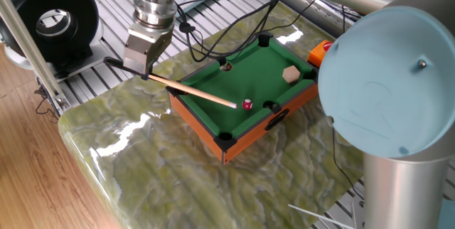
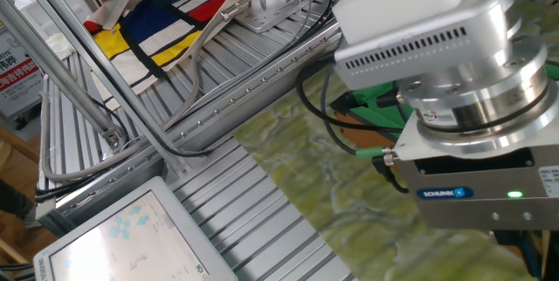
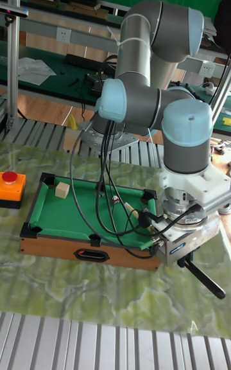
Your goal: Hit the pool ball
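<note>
One pool ball [image 1: 247, 104] lies on the green felt of the miniature pool table [image 1: 213, 131], near the table's front long rail and just beside the side pocket [image 1: 270, 106] in that rail. It is dark red and glossy with a white spot. A tan wooden cube [image 1: 289, 74] rests on the same felt, well apart from the ball, toward the table's far right end.

The hand [image 1: 142, 69] hangs just off the table's left end, over the marbled green surface [image 1: 128, 165], and is pinching the butt of a thin wooden cue stick [image 1: 195, 92]. The stick slopes down across the left rail onto the felt, and its tip stands just beside the ball; whether it touches cannot be told. In the tall fixed view the ball is visible among the cables.

Handling judgement: the ball is small, hard and smooth, so it will likely roll freely on the felt at a light push and glance off sideways if struck off-centre. It is not to be grasped; contact belongs at the cue tip, on the ball's side facing the stick. The stick is slender and held at one end only, so the tip may flex or wander.
</note>
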`<state>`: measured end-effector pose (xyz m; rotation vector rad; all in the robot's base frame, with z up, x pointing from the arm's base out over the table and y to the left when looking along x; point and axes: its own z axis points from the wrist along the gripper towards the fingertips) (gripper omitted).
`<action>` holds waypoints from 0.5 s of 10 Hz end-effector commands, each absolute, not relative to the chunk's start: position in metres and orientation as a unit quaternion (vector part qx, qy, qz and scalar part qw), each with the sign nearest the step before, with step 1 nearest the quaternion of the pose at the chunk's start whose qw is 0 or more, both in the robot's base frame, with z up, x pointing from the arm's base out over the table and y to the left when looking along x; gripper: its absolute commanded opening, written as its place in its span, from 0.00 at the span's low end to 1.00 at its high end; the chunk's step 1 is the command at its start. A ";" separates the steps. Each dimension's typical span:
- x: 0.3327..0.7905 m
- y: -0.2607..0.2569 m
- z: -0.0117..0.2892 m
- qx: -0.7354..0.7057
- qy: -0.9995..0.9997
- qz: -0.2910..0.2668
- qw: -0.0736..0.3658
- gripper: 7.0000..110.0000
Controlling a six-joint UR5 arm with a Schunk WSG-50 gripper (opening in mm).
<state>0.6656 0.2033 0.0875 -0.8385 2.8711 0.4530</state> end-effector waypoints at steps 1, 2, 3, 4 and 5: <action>0.658 0.212 0.091 -0.292 0.943 0.151 0.060 0.00; 0.653 0.215 0.089 -0.297 0.942 0.148 0.058 0.00; 0.650 0.216 0.088 -0.310 0.939 0.140 0.056 0.00; 0.649 0.216 0.088 -0.328 0.933 0.136 0.056 0.00; 0.649 0.215 0.089 -0.354 0.925 0.126 0.057 0.00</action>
